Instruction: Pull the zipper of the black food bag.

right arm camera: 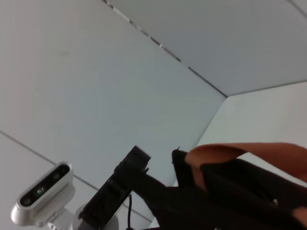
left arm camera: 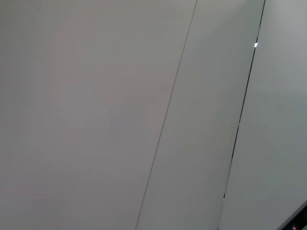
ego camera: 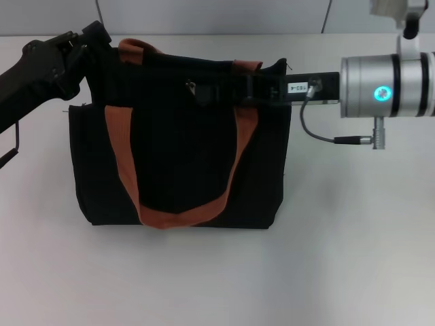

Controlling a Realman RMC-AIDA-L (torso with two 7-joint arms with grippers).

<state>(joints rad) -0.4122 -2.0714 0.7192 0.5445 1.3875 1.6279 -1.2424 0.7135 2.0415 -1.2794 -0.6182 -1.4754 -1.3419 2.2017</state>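
Though boxy, soft black food bag [ego camera: 183,146].

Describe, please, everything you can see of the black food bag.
The bag is a boxy black fabric tote held upright by its top edge, its broad side facing the camera. Two rust-orange webbing handles show: one loops across its face, the other peeks out at the top edge. A small silver zipper pull glints near that edge. The left gripper meets the bag's top left corner; the right gripper reaches over its top edge from the right.
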